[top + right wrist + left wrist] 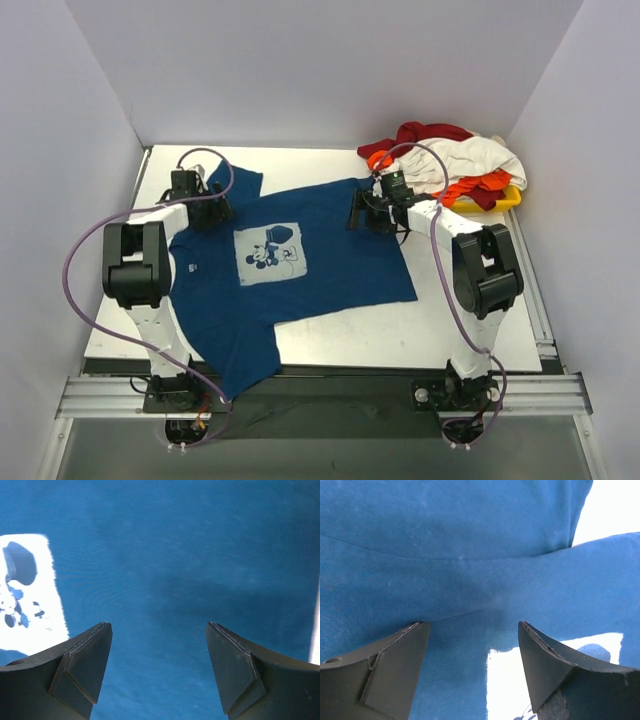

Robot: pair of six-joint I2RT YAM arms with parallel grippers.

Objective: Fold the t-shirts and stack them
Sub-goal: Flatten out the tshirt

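Note:
A dark blue t-shirt (320, 265) with a pale square cartoon print (270, 252) lies spread on the white table, one end hanging over the near edge. My left gripper (205, 205) is open and empty just above the shirt's far left sleeve (470, 555). My right gripper (365, 210) is open and empty just above the shirt's far right part (175, 580); the print shows at the left of the right wrist view (27, 595). A heap of dark red (425, 133), white (470, 160) and orange (475, 187) shirts lies at the back right.
The heap rests on a yellow tray (510, 200) against the right wall. Grey walls close in the table on three sides. Bare white table (450, 320) shows at the near right, and a strip (605, 505) beside the sleeve.

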